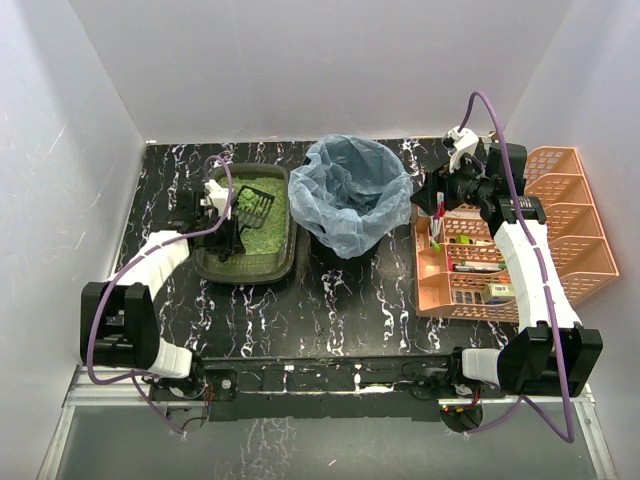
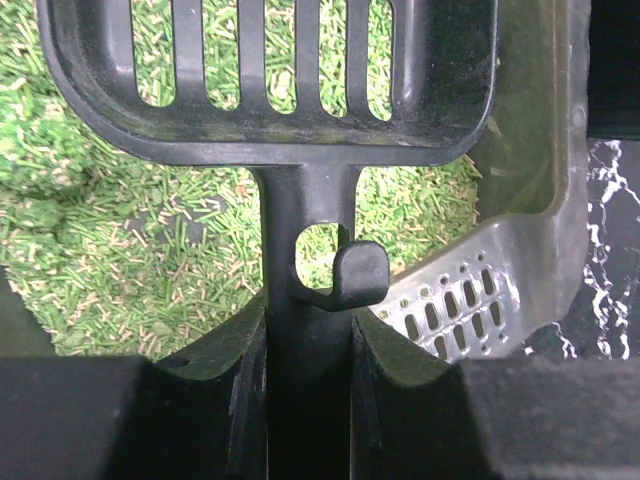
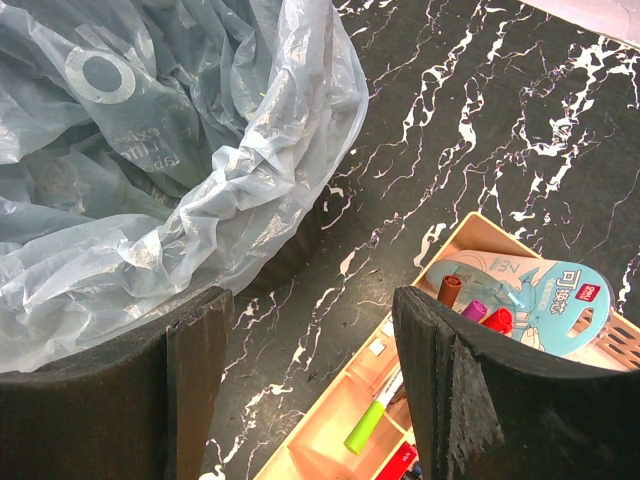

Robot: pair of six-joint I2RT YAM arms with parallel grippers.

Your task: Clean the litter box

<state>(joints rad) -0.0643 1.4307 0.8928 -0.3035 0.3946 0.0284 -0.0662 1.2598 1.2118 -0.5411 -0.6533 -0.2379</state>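
Scene: black marbled table (image 1: 350,320), seen from above, 2 robot arms at near edge
Litter box (image 1: 245,272): dark green tray, left-centre of table, just left of bin; green litter (image 2: 100,250) covers its floor
Left gripper (image 1: 228,222): over the litter box, clamped tight on handle of black slotted scoop (image 2: 305,220)
Scoop: head out past the fingers, above the litter, near the tray's right wall
Right gripper (image 3: 310,390): jaws apart, nothing btwn them, hanging over the gap btwn bin & organiser
Bin (image 1: 350,195): round, blue bag liner, table centre
Organiser (image 1: 430,262): orange, right side, pens & small items inside
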